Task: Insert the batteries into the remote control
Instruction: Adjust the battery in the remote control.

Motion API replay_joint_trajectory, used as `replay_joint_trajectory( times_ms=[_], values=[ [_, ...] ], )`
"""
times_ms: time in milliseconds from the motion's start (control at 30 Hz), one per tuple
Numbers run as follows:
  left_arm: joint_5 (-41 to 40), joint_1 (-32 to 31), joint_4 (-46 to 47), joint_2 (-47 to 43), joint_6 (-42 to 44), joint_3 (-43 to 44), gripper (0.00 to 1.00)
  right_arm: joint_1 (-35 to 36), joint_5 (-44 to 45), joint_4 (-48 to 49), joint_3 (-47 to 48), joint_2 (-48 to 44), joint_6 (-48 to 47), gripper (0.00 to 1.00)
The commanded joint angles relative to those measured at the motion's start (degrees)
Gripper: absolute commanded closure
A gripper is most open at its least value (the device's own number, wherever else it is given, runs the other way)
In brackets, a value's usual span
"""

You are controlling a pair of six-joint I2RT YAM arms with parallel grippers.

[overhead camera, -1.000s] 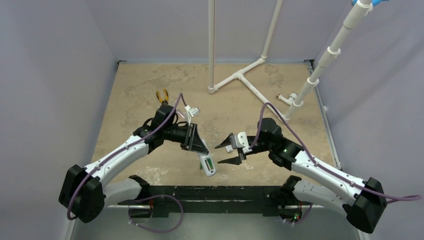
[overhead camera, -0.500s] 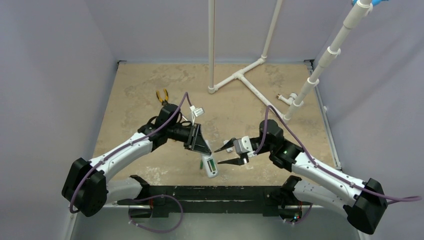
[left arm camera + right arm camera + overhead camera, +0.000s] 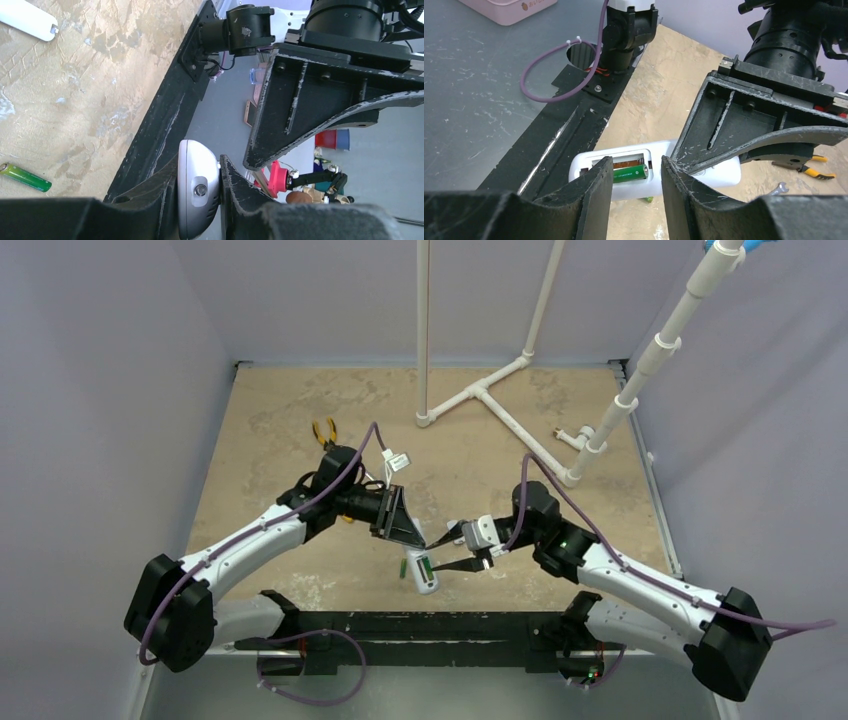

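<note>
My left gripper [image 3: 408,537] is shut on the white remote control [image 3: 421,572] and holds it back side up near the table's front edge. In the left wrist view its rounded end [image 3: 197,195] sits between my fingers. The battery compartment is open, with one green battery [image 3: 629,174] lying in it. My right gripper [image 3: 438,553] is open, its fingers to either side of the compartment in the right wrist view [image 3: 636,162], apart from it. A second green battery [image 3: 25,176] lies loose on the table, and its tip shows under the remote [image 3: 647,199].
The white battery cover [image 3: 27,19] lies on the table. Yellow-handled pliers [image 3: 323,430] and a silver wrench [image 3: 780,188] lie behind the left arm. A white pipe frame [image 3: 480,395] stands at the back. The black base rail [image 3: 420,625] runs along the front edge.
My right gripper has moved left and closed in on the remote, still open. The left arm has shifted slightly right with the remote held.
</note>
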Motion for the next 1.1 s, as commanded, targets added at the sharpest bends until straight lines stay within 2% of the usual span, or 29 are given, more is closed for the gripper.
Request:
replay_joint_trajectory(
  times_ms=[0, 367, 1067],
  values=[
    [2.14, -0.37, 3.8, -0.06, -1.34, 2.48, 1.0, 0.99, 1.68, 3.18, -0.41, 0.57, 0.5, 0.63],
    [2.31, -0.45, 4.23, -0.04, -1.85, 2.32, 1.0, 1.82, 1.92, 2.4, 0.13, 1.58, -0.36, 0.72],
    [2.44, -0.66, 3.97, -1.2, -2.25, 2.23, 1.0, 2.26, 2.4, 0.81, 0.4, 1.57, -1.3, 0.76]
  ],
)
